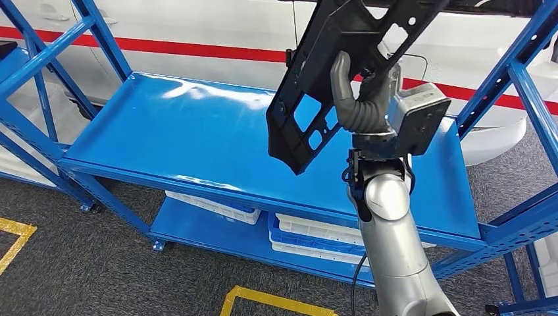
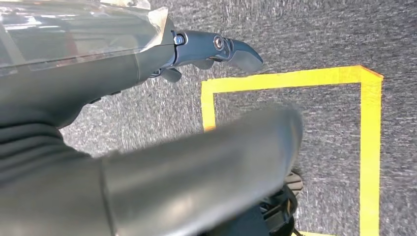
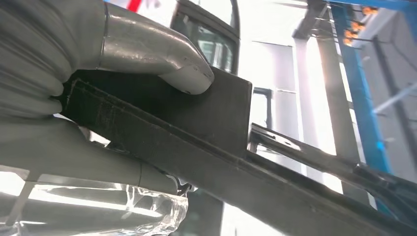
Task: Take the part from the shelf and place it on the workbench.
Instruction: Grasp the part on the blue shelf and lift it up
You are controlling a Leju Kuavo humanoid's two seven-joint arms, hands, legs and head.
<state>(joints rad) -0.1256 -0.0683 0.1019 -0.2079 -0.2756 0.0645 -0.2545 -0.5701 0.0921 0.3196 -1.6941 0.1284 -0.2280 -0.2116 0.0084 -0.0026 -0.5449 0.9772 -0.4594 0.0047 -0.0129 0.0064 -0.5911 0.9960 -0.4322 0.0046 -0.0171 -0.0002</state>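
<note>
A large black plastic part (image 1: 329,72), a flat frame with several cut-out windows, hangs tilted above the blue shelf board (image 1: 184,131). My right hand (image 1: 362,99) grips it from behind, the grey thumb curling over its front face. The right wrist view shows that thumb (image 3: 162,59) pressed on the black part (image 3: 206,128), with the fingers underneath. My left hand (image 2: 147,123) hangs over the grey carpet with a dark finger (image 2: 221,51) stretched out and nothing in it.
The blue steel shelf has uprights at both sides (image 1: 507,79). White and blue trays (image 1: 309,237) lie on the lower board. A white vehicle with a red stripe (image 1: 197,49) stands behind. Yellow floor tape (image 1: 263,299) marks the carpet in front.
</note>
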